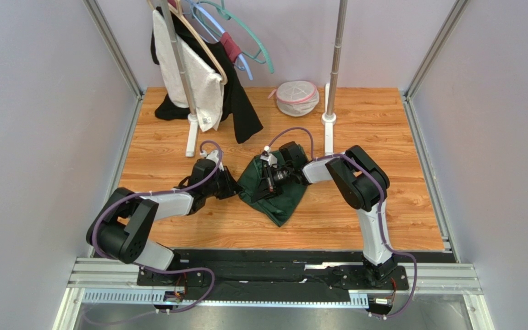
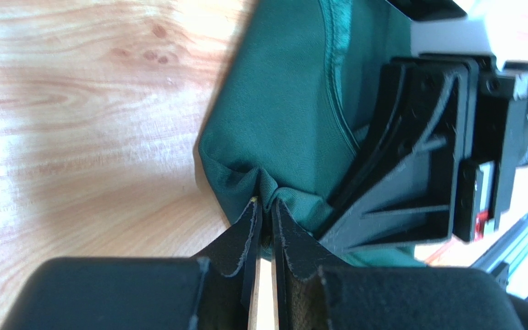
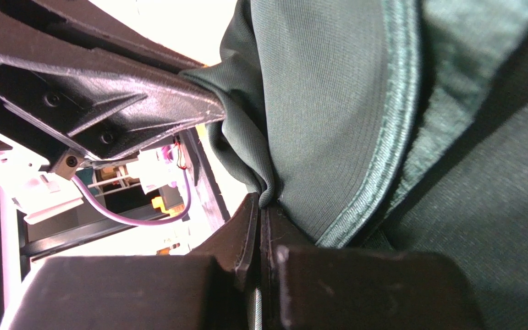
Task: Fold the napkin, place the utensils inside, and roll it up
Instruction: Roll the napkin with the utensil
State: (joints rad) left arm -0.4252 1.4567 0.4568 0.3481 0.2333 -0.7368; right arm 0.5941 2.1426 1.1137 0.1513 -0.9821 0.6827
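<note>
Lying bunched at centre frame on the counter [image 1: 384, 206], the napkin [image 1: 284, 201] is being pinched: left claw [image 2: 265, 206], closed tight, gripping its left edge; right claw [image 3: 260, 203], likewise closed, gripping a fold just right.

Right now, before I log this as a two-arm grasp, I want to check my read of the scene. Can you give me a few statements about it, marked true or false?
1. The left gripper is shut on an edge of the green napkin. True.
2. The right gripper hangs open over bare wood. False: it is also shut on a fold of the napkin.
3. The napkin lies flat and fully spread. False: it is bunched and creased between the two grippers.
4. A fork rests on top of the napkin. False: no fork shows in any view.
5. Garments hang on a rack at the far left of the table. True.
</note>
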